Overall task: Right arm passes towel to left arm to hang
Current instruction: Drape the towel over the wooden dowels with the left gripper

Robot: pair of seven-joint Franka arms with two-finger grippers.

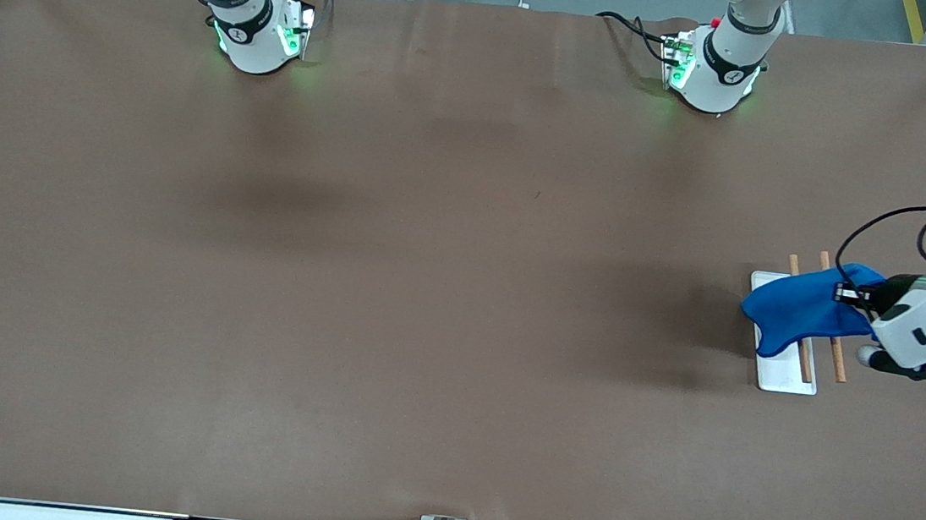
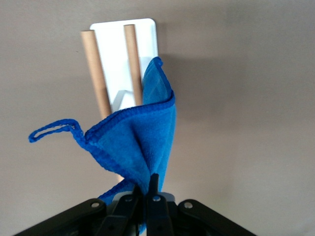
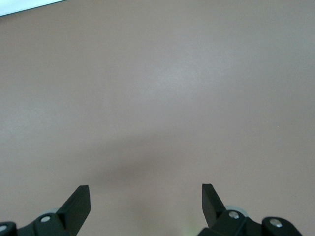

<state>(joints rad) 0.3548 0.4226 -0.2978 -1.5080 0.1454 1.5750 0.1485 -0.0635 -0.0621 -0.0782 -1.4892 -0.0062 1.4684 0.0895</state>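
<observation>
Towel [image 1: 798,313] pinched by one corner in closed left tool [image 1: 850,296] at frame's right edge, draped over white tray [image 1: 783,377] w/ rods [image 1: 838,356]; right tool [image 3: 146,199] open, idle; risk: bunched cloth slides off on release.

My left gripper [image 2: 150,189] has its jaws pinched so tight on the bright royal-blue soft cloth towel [image 2: 140,142] that the held corner vanishes between them, and my knuckles run off the left wrist view's edge. The draped cloth hides the middle of the two wooden rods [image 1: 837,360] and part of the flat white tray [image 1: 783,374] beneath my jaws. My right gripper [image 3: 146,196], jaws wide, shows only its fingertips [image 3: 78,201]; the front view barely shows it.
</observation>
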